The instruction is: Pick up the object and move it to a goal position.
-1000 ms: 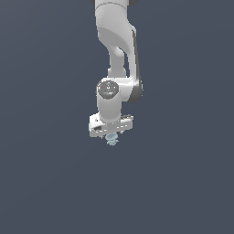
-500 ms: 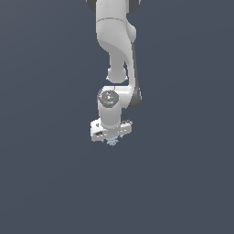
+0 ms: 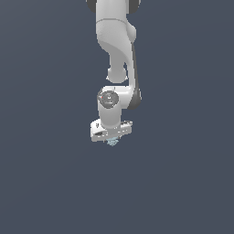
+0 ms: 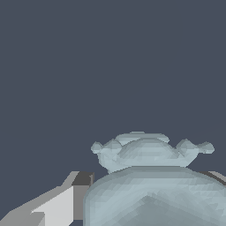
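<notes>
The object (image 3: 112, 142) is a tiny pale blue-grey lumpy thing that peeks out just under the white gripper (image 3: 111, 140) in the exterior view. The gripper hangs from the white arm (image 3: 114, 45) and points down. In the wrist view the object (image 4: 152, 176) fills the near field, lumpy with small knobs, pressed between the fingers (image 4: 53, 205). The gripper is shut on the object. Most of the object is hidden by the hand in the exterior view.
A plain dark grey-blue surface (image 3: 45, 183) lies all around the arm. No other objects, containers or edges show in either view.
The arm has moved down slightly over the second. The gripper, with the object held in it, now sits slightly lower in the exterior view.
</notes>
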